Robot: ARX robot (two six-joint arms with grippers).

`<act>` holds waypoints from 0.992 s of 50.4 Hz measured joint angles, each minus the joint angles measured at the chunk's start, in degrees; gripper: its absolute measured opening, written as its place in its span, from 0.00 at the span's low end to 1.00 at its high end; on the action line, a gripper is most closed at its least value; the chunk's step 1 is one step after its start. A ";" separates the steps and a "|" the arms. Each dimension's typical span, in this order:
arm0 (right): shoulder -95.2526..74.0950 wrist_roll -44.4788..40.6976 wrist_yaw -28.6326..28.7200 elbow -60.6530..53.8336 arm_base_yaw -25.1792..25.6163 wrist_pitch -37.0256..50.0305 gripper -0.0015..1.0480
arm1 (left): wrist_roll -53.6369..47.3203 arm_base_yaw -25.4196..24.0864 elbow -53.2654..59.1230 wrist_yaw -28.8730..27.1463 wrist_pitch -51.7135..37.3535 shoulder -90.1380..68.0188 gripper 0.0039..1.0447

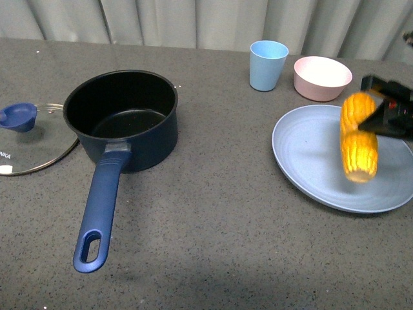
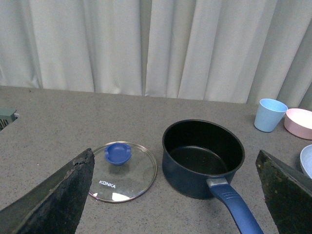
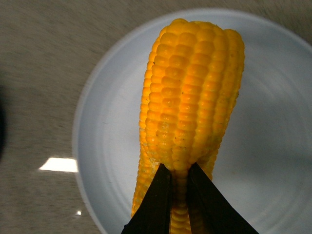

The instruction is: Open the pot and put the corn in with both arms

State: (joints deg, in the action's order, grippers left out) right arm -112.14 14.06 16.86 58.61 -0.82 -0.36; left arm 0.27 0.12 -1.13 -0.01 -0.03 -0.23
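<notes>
The navy pot (image 1: 126, 116) stands uncovered at centre-left, its black inside bare and its long handle (image 1: 97, 216) pointing toward the front edge. Its glass lid (image 1: 29, 139) with a blue knob lies flat on the table just left of it. The yellow corn (image 1: 359, 137) hangs above the light blue plate (image 1: 310, 161) at the right, with my right gripper (image 1: 373, 121) shut on it. In the right wrist view the black fingers (image 3: 158, 204) pinch the corn (image 3: 190, 97). My left gripper (image 2: 180, 195) is open, well back from the pot (image 2: 202, 158) and lid (image 2: 122, 170).
A light blue cup (image 1: 268, 64) and a small pink bowl (image 1: 321, 77) stand at the back right, just behind the plate. A curtain hangs behind the grey table. A vent-like edge (image 2: 6, 117) shows at the far left of the left wrist view.
</notes>
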 joint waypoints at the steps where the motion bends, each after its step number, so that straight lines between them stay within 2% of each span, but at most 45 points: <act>1: 0.87 0.28 0.98 0.00 -0.13 0.37 0.04 | 0.00 0.00 0.00 0.00 0.00 0.00 0.94; 8: 3.41 2.69 9.53 3.45 -2.64 2.36 0.04 | 0.00 0.00 0.00 0.00 0.00 0.00 0.94; 12: 1.46 4.17 13.70 8.48 -5.73 2.34 0.04 | 0.00 0.00 0.00 0.00 0.00 0.00 0.94; 19: -3.13 6.67 17.94 16.90 -11.34 1.79 0.04 | 0.00 0.00 0.00 0.00 0.00 0.00 0.94; 32: -14.67 8.74 19.69 32.13 -21.07 -3.34 0.04 | 0.00 0.00 0.00 0.00 0.00 0.00 0.94; 50: -24.44 9.35 17.73 43.87 -25.88 -10.78 0.04 | 0.00 0.00 0.00 0.00 0.00 0.00 0.94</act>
State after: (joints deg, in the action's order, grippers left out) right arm -136.57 23.42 34.59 102.48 -26.70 -11.14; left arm 0.27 0.12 -1.13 -0.01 -0.03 -0.23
